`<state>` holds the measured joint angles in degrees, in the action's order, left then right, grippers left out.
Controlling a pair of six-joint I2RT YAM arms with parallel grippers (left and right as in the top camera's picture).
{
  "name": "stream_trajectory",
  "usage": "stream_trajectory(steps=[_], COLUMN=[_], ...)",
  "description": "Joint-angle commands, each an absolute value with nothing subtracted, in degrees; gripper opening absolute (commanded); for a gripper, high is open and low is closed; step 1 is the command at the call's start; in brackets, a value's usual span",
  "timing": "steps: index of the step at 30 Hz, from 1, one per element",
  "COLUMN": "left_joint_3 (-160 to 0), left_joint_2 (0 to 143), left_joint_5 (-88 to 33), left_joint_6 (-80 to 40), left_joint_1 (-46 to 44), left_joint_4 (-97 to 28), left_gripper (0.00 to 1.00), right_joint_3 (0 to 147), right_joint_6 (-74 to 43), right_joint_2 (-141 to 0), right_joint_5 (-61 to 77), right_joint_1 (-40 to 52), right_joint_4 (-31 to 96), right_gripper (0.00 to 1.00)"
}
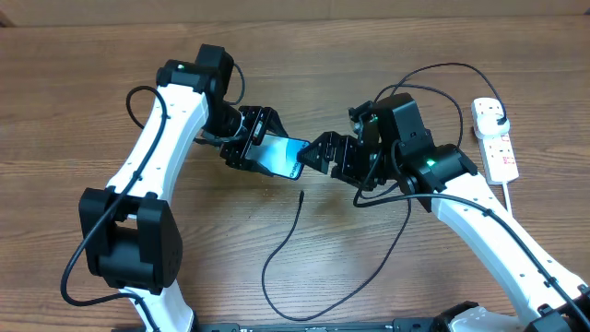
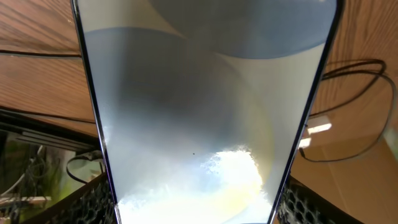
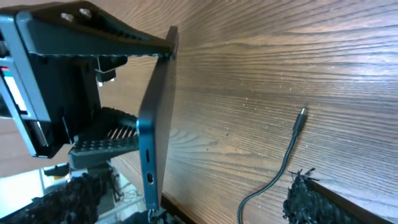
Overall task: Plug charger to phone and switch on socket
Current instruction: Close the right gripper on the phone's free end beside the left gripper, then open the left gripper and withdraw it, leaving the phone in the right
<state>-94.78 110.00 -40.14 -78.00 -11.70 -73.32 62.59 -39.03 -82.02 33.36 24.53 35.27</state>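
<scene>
The phone (image 1: 279,155), its cyan screen lit, is held tilted above the table with my left gripper (image 1: 261,146) shut on its two long edges. In the left wrist view its screen (image 2: 205,112) fills the frame between the mesh fingers (image 2: 92,202). My right gripper (image 1: 316,153) is open at the phone's free end. In the right wrist view the phone (image 3: 157,118) stands edge-on near the left of my right gripper's (image 3: 193,208) two fingers, port visible. The charger tip (image 1: 302,195) lies loose on the wood (image 3: 301,118). Its cable loops round to the plug head (image 1: 499,114) in the socket (image 1: 499,152).
The charger cable makes a wide loop over the front of the table (image 1: 277,293). The socket's white lead (image 1: 513,201) runs toward the front right. Both arms meet over the table's middle.
</scene>
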Motion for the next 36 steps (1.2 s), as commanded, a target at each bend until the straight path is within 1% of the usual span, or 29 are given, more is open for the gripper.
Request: stream_trajectory(steps=[1, 11, 17, 21, 24, 28, 30, 31, 33, 36], left_joint_3=[-95.04, -95.04, -95.04, -95.02, -95.02, -95.04, -95.02, -95.02, -95.04, -95.04], left_joint_2=[107.98, 107.98, 107.98, 107.98, 107.98, 107.98, 107.98, 107.98, 107.98, 107.98], left_joint_5=[-43.81, -45.06, -45.32, -46.15, -46.54, -47.55, -47.64, -47.66, -47.62, -47.64], left_joint_6=[-79.77, -84.77, -86.11, -86.39, -86.37, -86.37, -86.37, -86.37, -86.37, -86.43], left_joint_1=[-12.93, -17.43, -18.94, -19.27, -19.29, -19.46, -19.88, -20.03, -20.40, -20.95], left_joint_4=[-71.85, -66.57, -64.18, -64.18, -64.20, -64.14, -63.70, -63.64, -63.22, -62.24], left_gripper=[0.04, 0.04, 0.04, 0.04, 0.04, 0.04, 0.04, 0.04, 0.04, 0.04], right_joint_3=[64.03, 64.03, 64.03, 64.03, 64.03, 63.99, 63.96, 63.96, 63.96, 63.96], right_joint_6=[-39.46, -39.46, -39.46, -39.42, -39.40, -38.98, -38.98, -38.98, -38.98, -38.98], right_joint_2=[-82.11, -82.11, -82.11, -82.11, -82.11, -82.11, -82.11, -82.11, -82.11, -82.11], right_joint_5=[31.18, 28.75, 25.52, 23.90, 23.55, 23.53, 23.53, 23.55, 23.53, 23.53], right_joint_1=[24.82, 24.82, 24.80, 24.80, 24.80, 24.82, 24.82, 24.82, 24.80, 24.82], right_joint_4=[35.29, 35.31, 35.48, 35.48, 35.48, 35.53, 35.51, 35.51, 35.51, 35.53], right_gripper=[0.97, 0.96, 0.90, 0.83, 0.73, 0.57, 0.45, 0.42, 0.40, 0.39])
